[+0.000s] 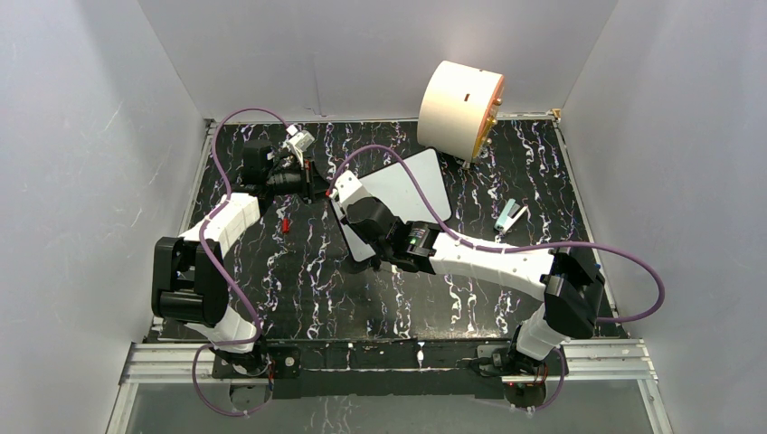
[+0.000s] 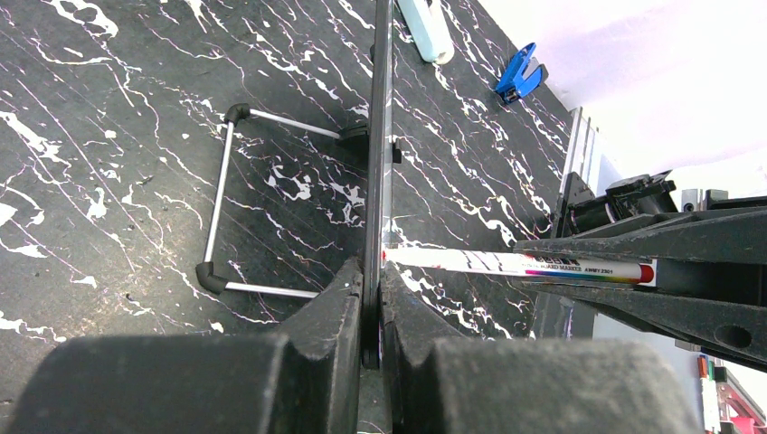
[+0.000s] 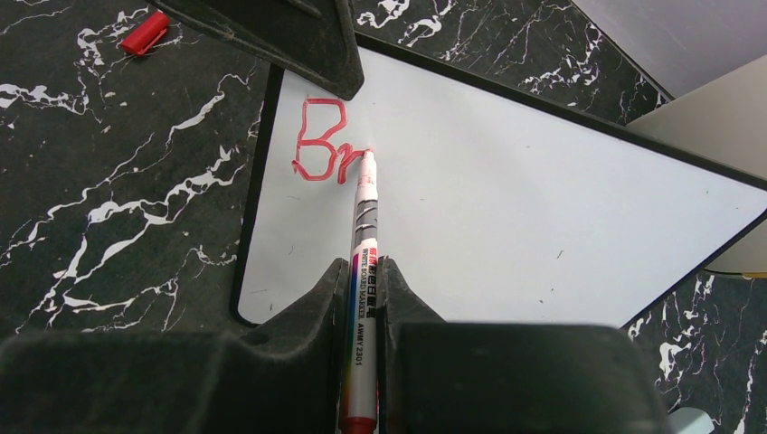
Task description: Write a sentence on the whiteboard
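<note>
The whiteboard (image 1: 411, 181) is propped tilted on the black marbled table; the right wrist view shows its white face (image 3: 525, 199), the left wrist view its thin edge (image 2: 377, 136). My left gripper (image 2: 371, 294) is shut on the board's edge, at its left side (image 1: 312, 181). My right gripper (image 3: 364, 271) is shut on a whiteboard marker (image 3: 362, 217), which also shows in the left wrist view (image 2: 516, 264). The marker tip touches the board by the red letters "Br" (image 3: 321, 140), the only part of the sentence that shows.
A big cream cylinder (image 1: 459, 107) lies at the back right. A red marker cap (image 1: 286, 223) lies left of the board. A small blue clip (image 2: 518, 80) and a pale green object (image 1: 511, 215) lie to the right. A wire stand (image 2: 222, 199) sits behind the board.
</note>
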{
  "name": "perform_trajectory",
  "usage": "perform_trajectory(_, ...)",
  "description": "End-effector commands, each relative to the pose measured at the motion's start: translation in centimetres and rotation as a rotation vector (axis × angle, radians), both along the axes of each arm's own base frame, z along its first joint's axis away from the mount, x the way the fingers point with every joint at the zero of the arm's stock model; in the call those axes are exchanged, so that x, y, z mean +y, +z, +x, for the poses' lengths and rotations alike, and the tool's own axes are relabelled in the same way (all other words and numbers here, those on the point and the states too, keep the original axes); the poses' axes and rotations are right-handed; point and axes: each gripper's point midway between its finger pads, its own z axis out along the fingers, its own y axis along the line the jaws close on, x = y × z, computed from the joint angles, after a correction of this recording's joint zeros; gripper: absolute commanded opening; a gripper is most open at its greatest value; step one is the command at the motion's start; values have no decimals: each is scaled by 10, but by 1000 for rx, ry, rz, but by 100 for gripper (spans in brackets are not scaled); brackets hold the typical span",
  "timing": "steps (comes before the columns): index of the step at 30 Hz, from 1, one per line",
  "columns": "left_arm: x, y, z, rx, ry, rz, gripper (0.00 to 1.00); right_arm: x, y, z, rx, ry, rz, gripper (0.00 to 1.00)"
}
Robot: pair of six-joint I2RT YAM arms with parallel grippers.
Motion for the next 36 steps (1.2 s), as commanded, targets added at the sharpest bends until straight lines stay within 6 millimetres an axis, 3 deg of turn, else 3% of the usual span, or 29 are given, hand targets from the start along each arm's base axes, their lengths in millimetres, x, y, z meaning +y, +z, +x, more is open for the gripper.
perform_trajectory(1, -9, -16, -13, 55, -29, 28, 0, -4, 19, 7, -38, -33, 55, 0)
perform_trajectory(19, -8, -17, -12, 55, -26, 33, 0, -10, 39, 2, -67, -15, 121, 0)
perform_trajectory(36, -8, -16, -13, 51, -26, 33, 0, -5, 24, 11, -51, -25, 83, 0)
